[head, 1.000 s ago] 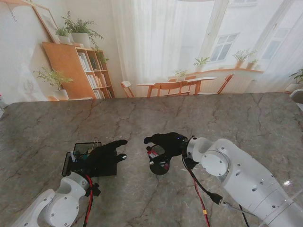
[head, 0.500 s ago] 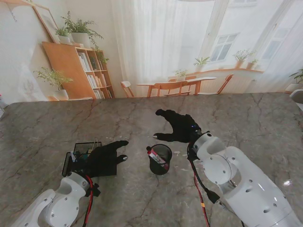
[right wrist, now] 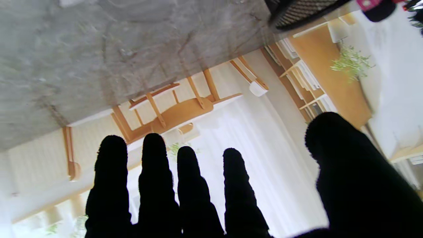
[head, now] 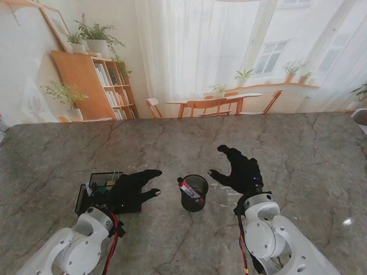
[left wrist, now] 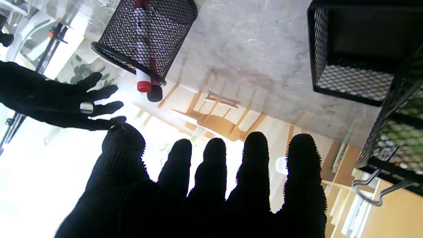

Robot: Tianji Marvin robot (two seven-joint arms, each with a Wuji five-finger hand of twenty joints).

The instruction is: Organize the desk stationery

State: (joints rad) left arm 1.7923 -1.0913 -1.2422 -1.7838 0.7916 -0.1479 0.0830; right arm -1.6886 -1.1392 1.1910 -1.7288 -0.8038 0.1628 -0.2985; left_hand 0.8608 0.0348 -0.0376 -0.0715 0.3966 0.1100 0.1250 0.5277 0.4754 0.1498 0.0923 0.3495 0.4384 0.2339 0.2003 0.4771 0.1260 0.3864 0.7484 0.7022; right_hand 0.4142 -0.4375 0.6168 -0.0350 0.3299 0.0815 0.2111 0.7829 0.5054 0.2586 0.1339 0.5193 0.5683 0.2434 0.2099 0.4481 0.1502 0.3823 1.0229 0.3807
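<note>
Stand view showed markers [head: 189, 188] already in the mesh cup [head: 195, 200]; both the left hand [head: 133, 188] and right hand [head: 241, 169] hung spread and empty, so little seemed left.

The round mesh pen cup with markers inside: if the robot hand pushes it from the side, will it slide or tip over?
The mesh pen cup is open wire, so probably light and easy to shift. The markers lean to one side and stick out past the rim, so a high push may tip it. On the smooth stone table, a low push would likely slide it.
</note>
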